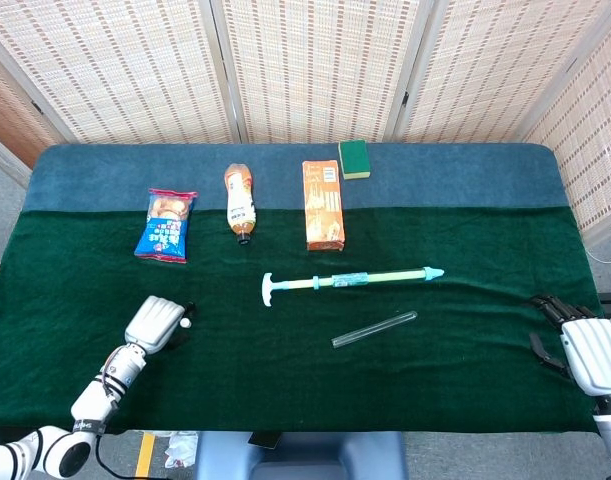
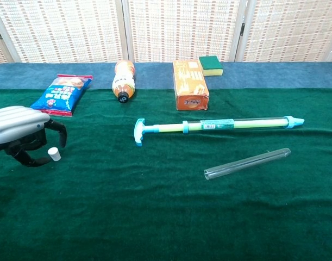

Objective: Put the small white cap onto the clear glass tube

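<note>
The small white cap (image 1: 186,323) (image 2: 54,154) stands on the green cloth at the left. My left hand (image 1: 155,323) (image 2: 22,128) is right beside it, with its thumb low at the cap's left and curled fingers (image 2: 58,132) arched above it; the cap still rests on the cloth. To the right of the table's middle lies the clear glass tube (image 1: 375,329) (image 2: 247,163), on its side with its open end toward the left. My right hand (image 1: 590,350) sits at the table's right edge, fingers apart and empty, out of the chest view.
A long green and teal pump (image 1: 350,279) (image 2: 214,125) lies just behind the tube. Further back are a snack bag (image 1: 166,225), a bottle on its side (image 1: 240,203), an orange box (image 1: 322,204) and a green sponge (image 1: 354,159).
</note>
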### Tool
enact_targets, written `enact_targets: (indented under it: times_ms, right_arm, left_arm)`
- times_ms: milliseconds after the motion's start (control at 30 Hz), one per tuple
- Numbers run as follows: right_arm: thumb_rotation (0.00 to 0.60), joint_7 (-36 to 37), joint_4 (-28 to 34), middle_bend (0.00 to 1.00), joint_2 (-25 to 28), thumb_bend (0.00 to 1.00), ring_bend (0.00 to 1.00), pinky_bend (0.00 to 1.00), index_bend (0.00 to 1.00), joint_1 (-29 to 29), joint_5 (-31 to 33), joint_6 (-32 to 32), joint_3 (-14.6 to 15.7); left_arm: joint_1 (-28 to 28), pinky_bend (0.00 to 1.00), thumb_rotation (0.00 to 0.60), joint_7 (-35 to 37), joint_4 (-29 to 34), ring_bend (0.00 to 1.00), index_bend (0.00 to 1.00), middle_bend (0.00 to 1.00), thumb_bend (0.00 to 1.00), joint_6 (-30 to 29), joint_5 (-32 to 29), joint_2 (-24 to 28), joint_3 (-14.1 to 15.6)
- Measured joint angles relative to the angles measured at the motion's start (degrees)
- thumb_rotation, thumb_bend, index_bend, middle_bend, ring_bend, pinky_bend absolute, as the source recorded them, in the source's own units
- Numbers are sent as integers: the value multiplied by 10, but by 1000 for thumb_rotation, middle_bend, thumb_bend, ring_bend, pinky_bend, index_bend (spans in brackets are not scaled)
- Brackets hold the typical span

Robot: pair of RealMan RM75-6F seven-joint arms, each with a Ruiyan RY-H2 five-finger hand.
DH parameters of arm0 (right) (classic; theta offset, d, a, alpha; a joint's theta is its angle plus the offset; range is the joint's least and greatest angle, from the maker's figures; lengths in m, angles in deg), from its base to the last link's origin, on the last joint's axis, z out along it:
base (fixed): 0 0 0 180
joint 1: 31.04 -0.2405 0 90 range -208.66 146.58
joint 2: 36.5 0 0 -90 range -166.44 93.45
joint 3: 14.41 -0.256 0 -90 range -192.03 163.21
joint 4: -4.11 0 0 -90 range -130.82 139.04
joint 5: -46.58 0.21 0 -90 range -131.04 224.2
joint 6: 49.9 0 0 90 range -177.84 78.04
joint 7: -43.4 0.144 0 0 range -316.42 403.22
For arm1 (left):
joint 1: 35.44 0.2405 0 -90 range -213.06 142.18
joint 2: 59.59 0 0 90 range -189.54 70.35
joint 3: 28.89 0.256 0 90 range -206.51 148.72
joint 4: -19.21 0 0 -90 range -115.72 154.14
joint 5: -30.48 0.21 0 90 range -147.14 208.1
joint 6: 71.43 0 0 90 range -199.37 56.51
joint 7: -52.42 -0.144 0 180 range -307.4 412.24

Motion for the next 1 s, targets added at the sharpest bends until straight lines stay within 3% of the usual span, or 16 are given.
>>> enact_targets:
  times_ms: [1000]
  right_arm:
    - [600, -9, 8, 327, 3, 508, 446, 424, 295, 0, 5, -5, 0]
  left_arm:
    - [7, 790, 600, 55, -44, 892, 483, 969, 405, -2, 17, -21, -5]
